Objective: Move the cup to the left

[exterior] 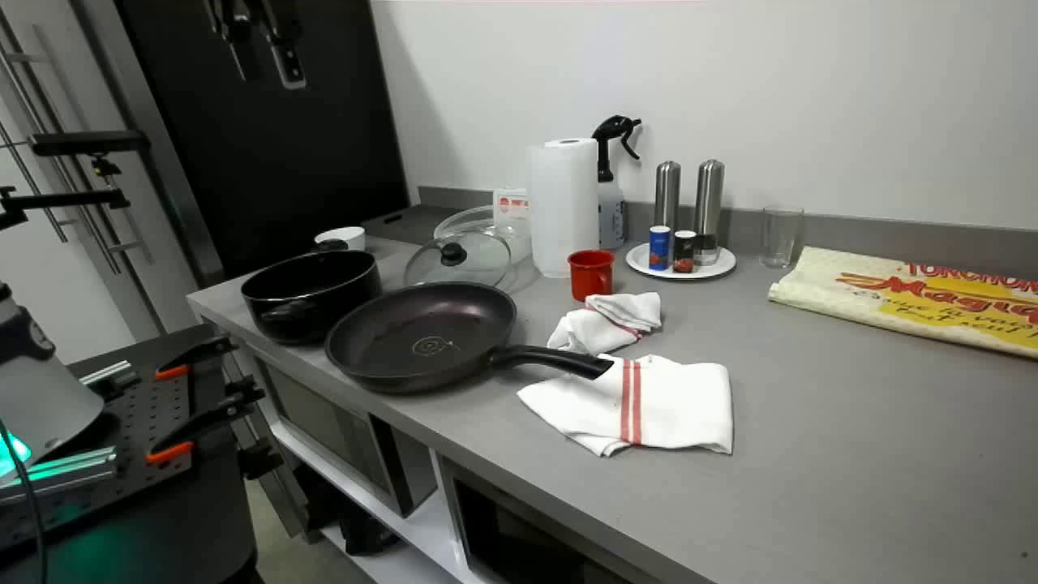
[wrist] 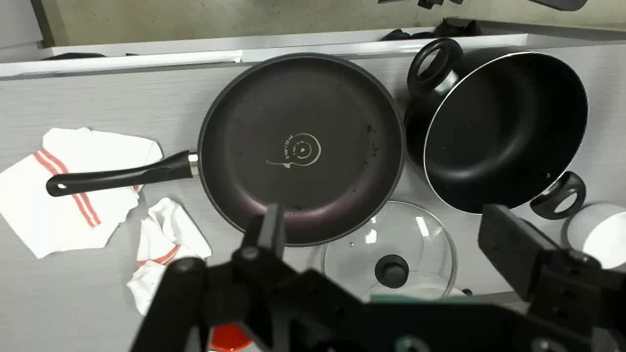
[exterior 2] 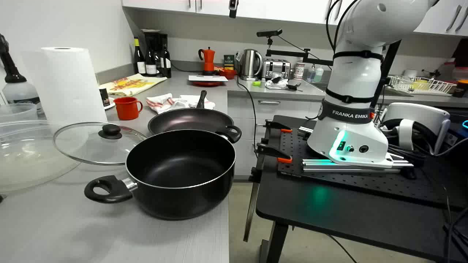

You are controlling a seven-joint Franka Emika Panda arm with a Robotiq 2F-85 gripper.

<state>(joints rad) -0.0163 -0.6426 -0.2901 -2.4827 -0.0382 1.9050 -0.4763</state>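
The small red cup (exterior: 589, 277) stands upright on the grey counter in both exterior views, close in front of the white paper towel roll (exterior: 564, 207). Only a sliver of the cup (wrist: 230, 337) shows at the bottom of the wrist view; my gripper's linkage covers the rest. High above the counter, near the top of an exterior view, hangs my gripper (exterior: 268, 73), well away from the cup. Its fingers are spread wide in the wrist view, and nothing sits between them. A fingertip (exterior 2: 233, 11) also shows at the top edge in an exterior view.
A frying pan (exterior: 422, 332), a black pot (exterior 2: 179, 164) and a clear glass lid (wrist: 391, 244) crowd the counter below my gripper. White towels (exterior: 673, 405) lie near the pan's handle. Behind the cup stand a spray bottle (exterior: 610, 211) and a plate (exterior: 641, 268) with shakers.
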